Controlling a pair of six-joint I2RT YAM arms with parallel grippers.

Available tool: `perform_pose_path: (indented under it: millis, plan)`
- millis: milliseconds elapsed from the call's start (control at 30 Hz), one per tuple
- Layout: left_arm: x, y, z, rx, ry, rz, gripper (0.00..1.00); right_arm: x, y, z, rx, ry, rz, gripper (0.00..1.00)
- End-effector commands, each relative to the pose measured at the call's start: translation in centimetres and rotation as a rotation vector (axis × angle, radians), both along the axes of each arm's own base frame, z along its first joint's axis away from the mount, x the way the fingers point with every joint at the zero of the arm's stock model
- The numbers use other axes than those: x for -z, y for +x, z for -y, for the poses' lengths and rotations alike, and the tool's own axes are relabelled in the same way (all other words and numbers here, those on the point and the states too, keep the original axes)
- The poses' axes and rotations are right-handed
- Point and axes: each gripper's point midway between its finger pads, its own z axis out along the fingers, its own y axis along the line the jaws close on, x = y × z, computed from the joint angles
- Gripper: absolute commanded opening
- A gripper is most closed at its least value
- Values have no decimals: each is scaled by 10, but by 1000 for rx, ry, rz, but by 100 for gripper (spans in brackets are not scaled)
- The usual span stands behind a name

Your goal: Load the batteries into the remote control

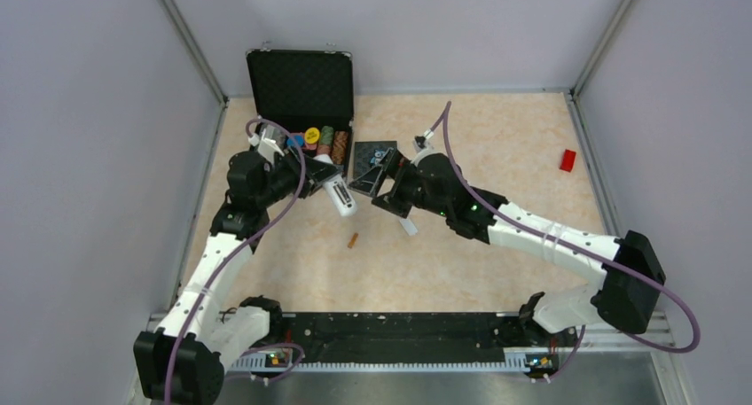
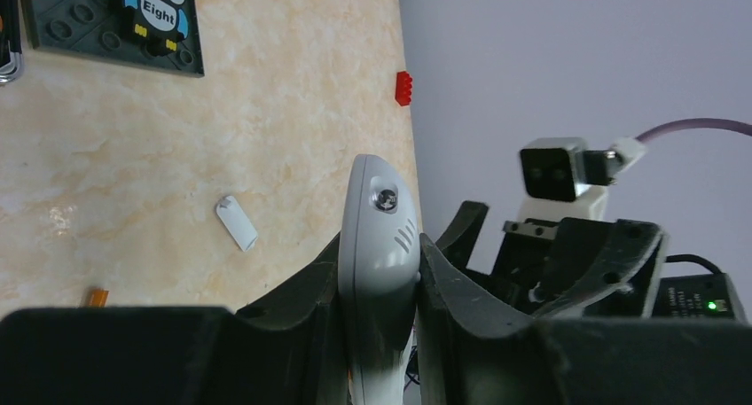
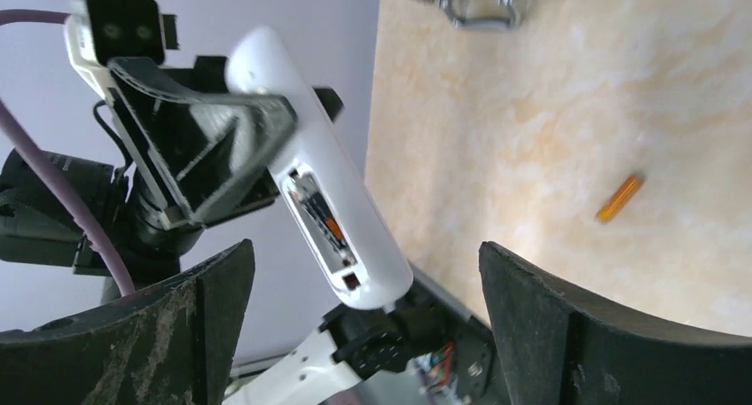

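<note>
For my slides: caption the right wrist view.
Left gripper holds slim white plastic remote, compartment open; orange battery on table.

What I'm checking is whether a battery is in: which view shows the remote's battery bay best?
Right wrist: the remote turns its back to that camera, cover off, and the bay is open with something orange inside. Top external shows the remote small, bay detail unreadable. Left wrist sees just its rounded end, no bay.

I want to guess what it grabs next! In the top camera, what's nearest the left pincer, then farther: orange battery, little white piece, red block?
1. Orange battery, on the table just below the left pincer holding the remote control.
2. Little white piece, farther right.
3. Red block, far right by the wall.
</note>
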Motion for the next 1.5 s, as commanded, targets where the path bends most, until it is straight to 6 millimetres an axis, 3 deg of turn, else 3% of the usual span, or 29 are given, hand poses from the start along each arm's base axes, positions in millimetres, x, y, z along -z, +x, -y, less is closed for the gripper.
perform_pose_path:
  millis: [0,300,767,1233,1467]
  plan:
    - [-23,1,-1,-7,-7,124,0,-27,-22,-21,-69,261,-201,97]
    - [-19,0,-2,-10,2,119,0,-36,-16,-20,0,390,-301,99]
    - [-24,0,-1,-6,-10,142,0,-19,-21,-48,-71,410,-419,99]
    - [-22,-10,4,57,45,204,0,-10,-16,-47,-37,469,-468,99]
    - [-22,-14,5,77,66,232,0,-8,-15,-48,-44,507,-486,83]
